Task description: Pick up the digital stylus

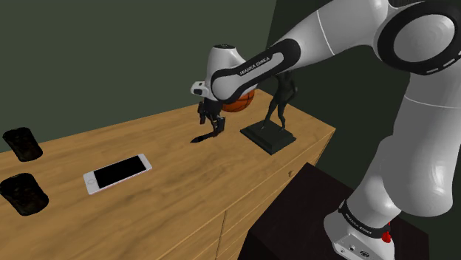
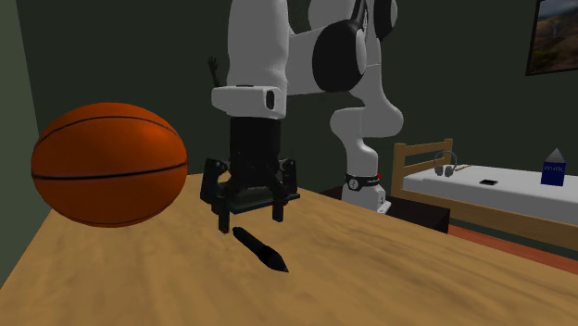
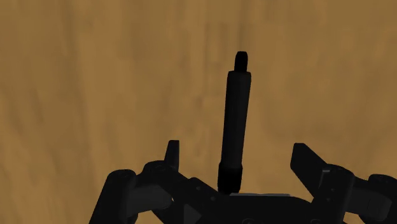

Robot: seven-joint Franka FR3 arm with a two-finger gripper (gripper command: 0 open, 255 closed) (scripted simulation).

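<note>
Black stylus (image 3: 234, 127): lies on the wood (image 3: 95, 76), one end between my fingers, axis square to their closing line.
Gripper (image 3: 235, 153): wide open, holding nothing.

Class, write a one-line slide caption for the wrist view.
Open black gripper straddling a black stylus that lies on the wooden tabletop, not yet grasped.

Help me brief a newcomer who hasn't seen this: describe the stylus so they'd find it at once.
Start at the wooden dresser and find the basketball near one end. Beside it, below the open gripper, lies the stylus. It is the only slim black rod with a pointed tip.
</note>
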